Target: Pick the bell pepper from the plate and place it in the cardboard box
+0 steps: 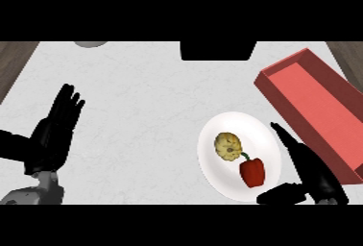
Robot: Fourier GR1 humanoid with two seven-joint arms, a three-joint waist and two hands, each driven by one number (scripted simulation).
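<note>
A red bell pepper (252,172) with a green stem lies on the white plate (216,129), on its lower half. Just above it on the same plate rests a yellow round vegetable (227,146). My right hand (306,162) is at the plate's right rim, beside the pepper, fingers straight and pointing up-left, thumb spread below; it holds nothing. The red-brown box (315,108) stands open right of the plate, angled toward the top left. My left hand (55,129) rests open at the far left, fingers up.
A dark block (217,50) sits at the counter's back edge, and a grey round object (90,43) shows at the back left. Brown floor borders the white counter (142,105) at both top corners.
</note>
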